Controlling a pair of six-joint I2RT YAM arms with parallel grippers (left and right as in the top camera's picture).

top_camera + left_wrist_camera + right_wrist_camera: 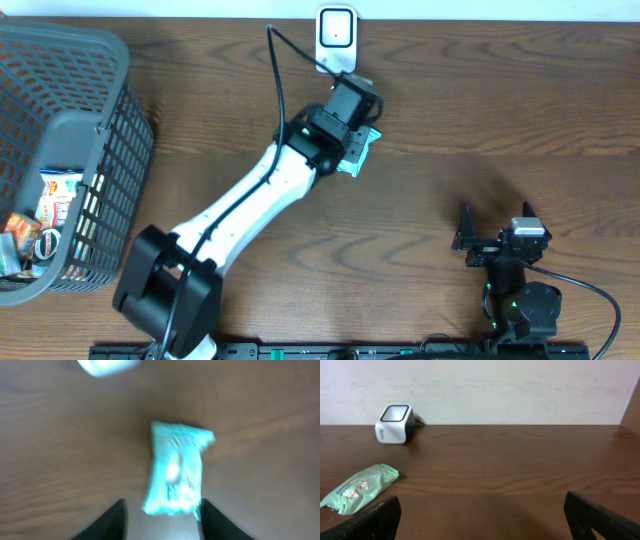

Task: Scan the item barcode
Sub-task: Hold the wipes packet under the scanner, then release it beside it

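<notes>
Green packet (175,467) is seen lying on the worktop (450,120) near the scanner (336,32), beneath the parted left gripper (162,515); right gripper (480,510) spread wide

You are seeing a crinkled mint-green packet (360,487) lying flat on the bench (520,470), sitting near the white cube-shaped scanner (395,424).

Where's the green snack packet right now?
The green snack packet lies on the table, near the middle of its far edge in the overhead view, just below the white barcode scanner.
</notes>
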